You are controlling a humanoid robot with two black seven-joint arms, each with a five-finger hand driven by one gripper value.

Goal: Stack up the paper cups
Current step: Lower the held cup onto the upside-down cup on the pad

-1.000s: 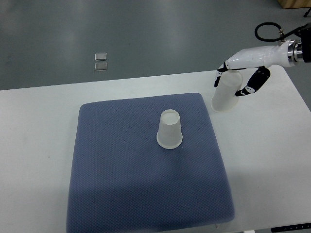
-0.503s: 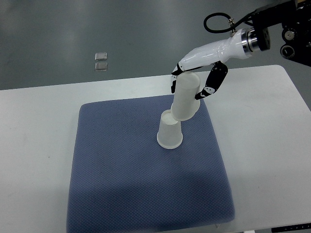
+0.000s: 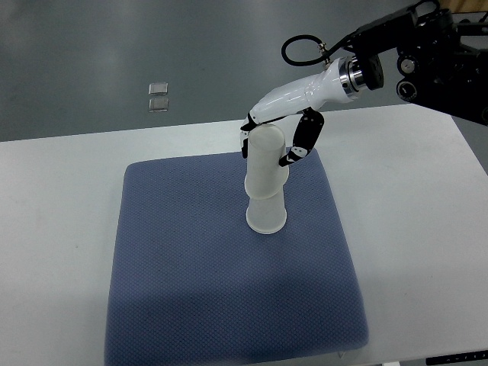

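Since a second ago the right hand (image 3: pixel 271 142) has carried its paper cup (image 3: pixel 264 166) from the worktop's far right part, off the mat, across to the middle of the blue mat (image 3: pixel 191 267), where it now sits directly over the second cup (image 3: pixel 266 213). Both cups are upside down, and the carried one's open mouth has come down over the closed top of the standing one, so the two overlap and form one taller column. The upper cup leans very slightly. Its upper half lies inside the hand: the white thumb side wraps the left of it and the black-jointed fingers (image 3: pixel 300 143) curl round the right, closed on the cup. The arm reaches in from the top right corner, over the worktop's far edge. The lower cup stands on the mat a little toward its far right part. The mat covers most of the middle of the white worktop (image 3: pixel 53 229).
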